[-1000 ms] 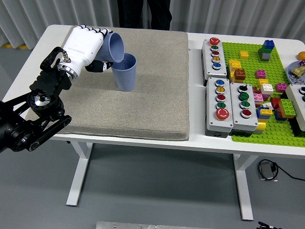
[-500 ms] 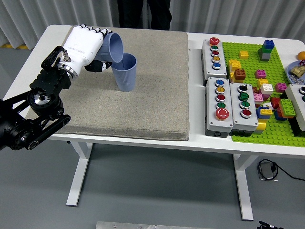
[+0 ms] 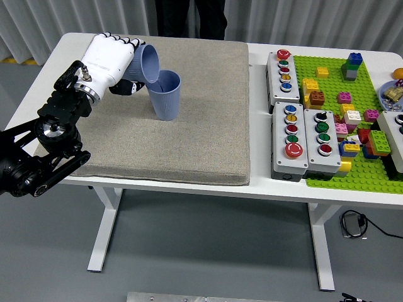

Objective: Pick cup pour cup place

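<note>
A: Item one, the left hand (image 3: 112, 60). Condition?

B: White shell, black arm coming in from the lower left. Fingers wrapped around a blue cup (image 3: 146, 63), which it holds tipped far over on its side, mouth facing right and down.

A: Item two?

B: A second blue cup (image 3: 165, 95), ribbed, standing upright on the grey mat (image 3: 164, 138). The tipped cup's rim sits right at the upright cup's rim on its left side; whether they touch cannot be told. Nothing can be seen passing between them.

A: Position on the mat?

B: Upper half, left of centre. The mat covers the left portion of the white table (image 3: 277, 189).

A: The right hand?

B: Not visible in the head view.

A: Other stock on the table?

B: Right of the mat, three grey button boxes: one at the far side (image 3: 284, 77) with a column of coloured buttons, and two side by side nearer the front, the left (image 3: 289, 141) carrying a large red button at its near end, the right (image 3: 322, 141) with black, white, green and red buttons. Beyond them a green baseplate (image 3: 327, 173) scattered with coloured building bricks (image 3: 352, 65). A further box (image 3: 397, 135) is cut off at the right edge.

A: Anyone present?

B: A person (image 3: 189, 17) in dark clothing stands at the far side, only the legs showing; no hands visible.
</note>
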`<state>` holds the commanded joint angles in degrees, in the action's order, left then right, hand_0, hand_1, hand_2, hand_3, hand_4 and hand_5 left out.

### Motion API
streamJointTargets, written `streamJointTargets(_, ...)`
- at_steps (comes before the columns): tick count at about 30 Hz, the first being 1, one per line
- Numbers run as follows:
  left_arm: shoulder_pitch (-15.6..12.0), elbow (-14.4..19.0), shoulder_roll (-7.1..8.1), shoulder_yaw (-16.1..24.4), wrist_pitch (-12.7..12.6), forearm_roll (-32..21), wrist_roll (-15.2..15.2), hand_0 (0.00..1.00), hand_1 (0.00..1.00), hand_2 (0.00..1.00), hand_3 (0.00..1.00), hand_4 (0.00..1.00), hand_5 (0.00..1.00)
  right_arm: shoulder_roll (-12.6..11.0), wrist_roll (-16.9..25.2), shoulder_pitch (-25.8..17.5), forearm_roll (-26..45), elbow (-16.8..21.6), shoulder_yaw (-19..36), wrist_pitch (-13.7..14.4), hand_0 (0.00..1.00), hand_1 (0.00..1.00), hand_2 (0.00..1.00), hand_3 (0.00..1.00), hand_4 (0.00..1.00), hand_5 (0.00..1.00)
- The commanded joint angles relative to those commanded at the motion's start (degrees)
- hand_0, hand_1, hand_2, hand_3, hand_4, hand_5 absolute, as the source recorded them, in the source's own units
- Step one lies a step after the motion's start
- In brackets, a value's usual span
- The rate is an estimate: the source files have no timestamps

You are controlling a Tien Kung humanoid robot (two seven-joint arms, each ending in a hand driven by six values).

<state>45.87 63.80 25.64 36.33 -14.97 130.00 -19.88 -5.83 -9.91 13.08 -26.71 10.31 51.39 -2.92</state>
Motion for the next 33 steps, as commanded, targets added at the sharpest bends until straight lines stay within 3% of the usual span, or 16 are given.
streamJointTargets(33,1.81,-0.04,0.8,-2.12,0.74,0.0,-0.27,0.644,0.63,0.673,0.766,0.596,0.002,-0.24,0.02,0.35,0.29,0.0,-0.08,0.05,0.657,0.653,0.674,0.646,0.447,0.119)
